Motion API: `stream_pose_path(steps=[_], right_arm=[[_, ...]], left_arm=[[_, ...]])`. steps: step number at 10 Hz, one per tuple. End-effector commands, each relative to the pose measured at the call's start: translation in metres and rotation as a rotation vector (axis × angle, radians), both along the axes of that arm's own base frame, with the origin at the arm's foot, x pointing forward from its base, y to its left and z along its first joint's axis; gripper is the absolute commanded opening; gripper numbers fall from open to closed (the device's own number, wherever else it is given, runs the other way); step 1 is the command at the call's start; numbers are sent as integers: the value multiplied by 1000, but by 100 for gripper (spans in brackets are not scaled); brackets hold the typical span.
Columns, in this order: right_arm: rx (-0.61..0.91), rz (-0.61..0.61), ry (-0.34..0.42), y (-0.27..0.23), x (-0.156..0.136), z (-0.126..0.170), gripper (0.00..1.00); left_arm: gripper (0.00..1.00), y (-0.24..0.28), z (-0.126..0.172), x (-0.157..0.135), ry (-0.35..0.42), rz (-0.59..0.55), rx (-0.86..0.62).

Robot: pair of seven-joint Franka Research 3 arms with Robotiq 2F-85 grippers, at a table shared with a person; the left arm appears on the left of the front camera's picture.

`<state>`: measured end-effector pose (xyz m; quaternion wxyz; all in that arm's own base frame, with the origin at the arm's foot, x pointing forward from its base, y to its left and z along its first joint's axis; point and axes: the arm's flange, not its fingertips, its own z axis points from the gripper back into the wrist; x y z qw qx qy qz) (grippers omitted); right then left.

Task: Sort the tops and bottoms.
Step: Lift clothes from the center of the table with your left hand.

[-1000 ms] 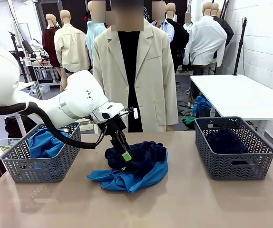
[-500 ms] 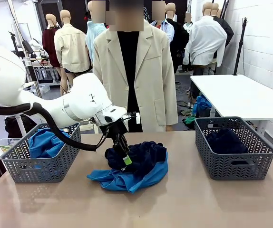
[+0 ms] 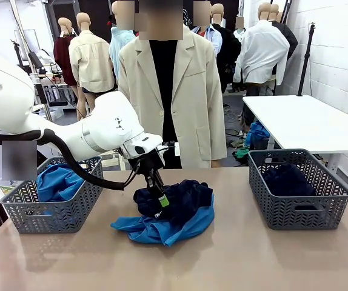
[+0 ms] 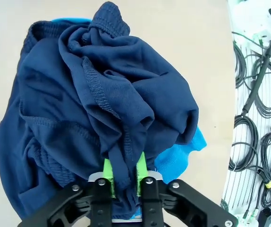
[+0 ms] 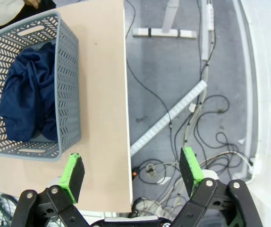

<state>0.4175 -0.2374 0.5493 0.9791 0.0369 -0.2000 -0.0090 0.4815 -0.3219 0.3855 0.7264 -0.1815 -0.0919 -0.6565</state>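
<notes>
No word, number or brand can be read. On the dark navy bottoms [image 3: 185, 195] there is a small white label [image 3: 157, 214], just below the left tool [image 3: 162, 199], but it is too small to make out any letters. The white arm [image 3: 104, 130] carries a few small dark marks on its casing, above this tool and to its left. They are also too small to read.
</notes>
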Motion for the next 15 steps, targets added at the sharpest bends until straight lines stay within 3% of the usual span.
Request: stream_pose_path(steps=[1,4,7,10,15], right_arm=[[-7,-10,17,2,-2,0,100],[-7,-10,17,2,-2,0,100],[-7,-10,17,2,-2,0,100],[-7,-10,17,2,-2,0,100],[-7,-10,17,2,-2,0,100]], left_arm=[[0,1,4,1,19,5,4],[0,6,12,-1,17,15,-22],[0,28,53,-16,-51,30,-56],[0,54,159,-56,-289,149,-18],[0,34,363,-158,-623,182,-218]])
